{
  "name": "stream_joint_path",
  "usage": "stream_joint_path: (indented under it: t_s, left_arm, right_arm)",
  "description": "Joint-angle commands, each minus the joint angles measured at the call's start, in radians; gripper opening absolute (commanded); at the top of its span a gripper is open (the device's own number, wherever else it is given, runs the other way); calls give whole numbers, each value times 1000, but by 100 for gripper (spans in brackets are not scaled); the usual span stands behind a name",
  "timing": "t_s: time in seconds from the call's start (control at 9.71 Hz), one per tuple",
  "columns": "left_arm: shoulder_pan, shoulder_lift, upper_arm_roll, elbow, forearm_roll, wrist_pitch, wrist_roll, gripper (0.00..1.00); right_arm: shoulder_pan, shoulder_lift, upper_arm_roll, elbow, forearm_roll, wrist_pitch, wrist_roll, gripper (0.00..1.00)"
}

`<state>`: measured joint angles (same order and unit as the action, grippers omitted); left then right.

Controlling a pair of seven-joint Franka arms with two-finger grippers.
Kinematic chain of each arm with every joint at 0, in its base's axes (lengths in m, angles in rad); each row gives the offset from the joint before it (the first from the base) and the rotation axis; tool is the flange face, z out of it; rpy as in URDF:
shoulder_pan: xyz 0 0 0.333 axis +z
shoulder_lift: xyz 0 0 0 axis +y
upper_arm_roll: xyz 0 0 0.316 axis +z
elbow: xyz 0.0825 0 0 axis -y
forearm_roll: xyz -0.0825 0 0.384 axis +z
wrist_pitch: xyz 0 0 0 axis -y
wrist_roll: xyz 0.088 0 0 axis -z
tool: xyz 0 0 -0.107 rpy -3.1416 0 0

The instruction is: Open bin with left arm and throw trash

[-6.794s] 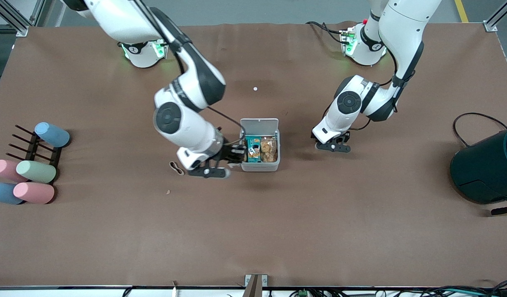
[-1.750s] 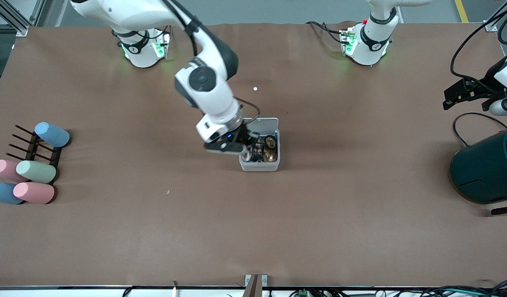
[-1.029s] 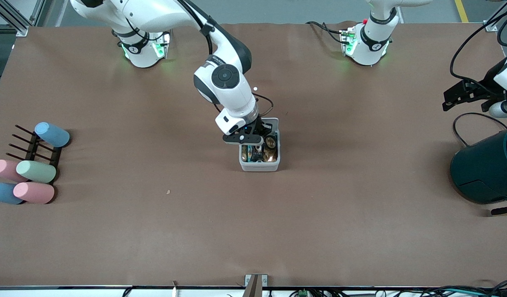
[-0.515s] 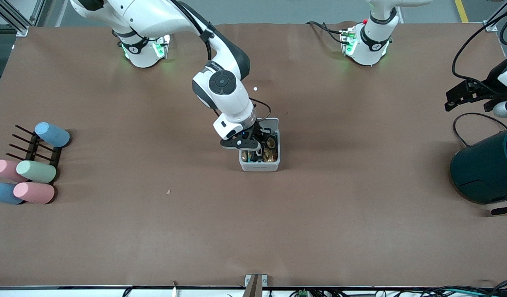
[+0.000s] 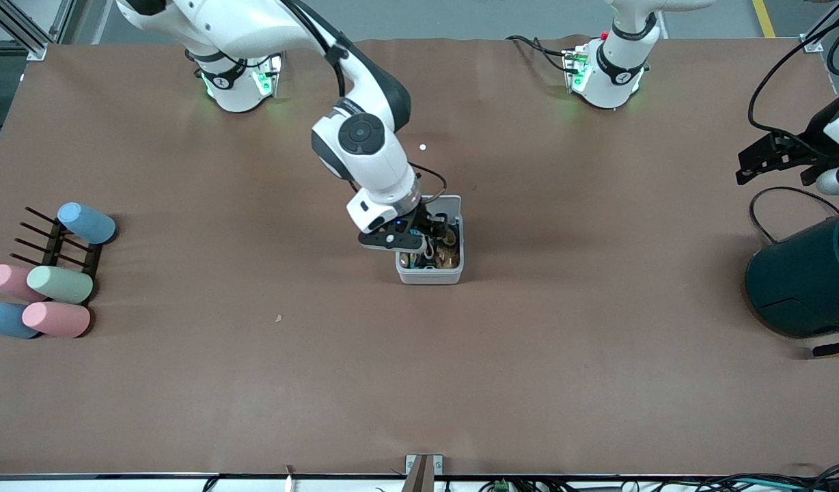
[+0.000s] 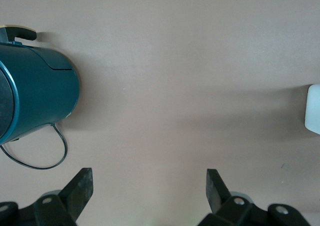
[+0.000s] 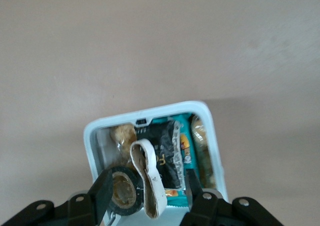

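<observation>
Small white bin (image 5: 430,275) mid-bench, lid tipped up, holding a black wrapper (image 7: 165,156), a black tape roll (image 7: 122,190) and snack packets. Right hand (image 5: 419,244) low over the open bin, fingers (image 7: 107,183) parted, beige rubber band (image 7: 148,178) standing between them above the tape roll; whether still touched, cannot tell. Left hand (image 6: 148,188) spread wide and holding nothing, waiting in the air at the left arm's end of the bench, near the dark teal drum (image 5: 805,280).
</observation>
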<state>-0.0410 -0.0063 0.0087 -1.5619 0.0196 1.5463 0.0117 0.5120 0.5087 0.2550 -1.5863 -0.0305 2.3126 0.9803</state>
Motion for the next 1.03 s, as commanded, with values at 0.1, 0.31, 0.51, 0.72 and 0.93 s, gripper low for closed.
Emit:
stream_joint_path:
  t_s: [0.1, 0.31, 0.51, 0.72, 0.93]
  left_arm:
    - [0, 12, 2, 28, -1, -14, -6, 100]
    - [0, 12, 2, 28, -4, -14, -9, 100]
    - [0, 12, 2, 28, -1, -14, -9, 100]
    - [0, 12, 2, 28, -1, -14, -9, 100]
    - [1, 14, 2, 28, -1, -14, -7, 100]
  right_arm:
    - [-171, -224, 15, -30, 61, -242, 5, 74]
    - [-336, -336, 15, -31, 76, -443, -142, 74]
    - [-533, -438, 10, -27, 139, -644, -459, 75]
    - [-647, -489, 6, 32, 129, -809, -644, 82]
    - [-675, -487, 4, 115, 72, -899, -695, 87]
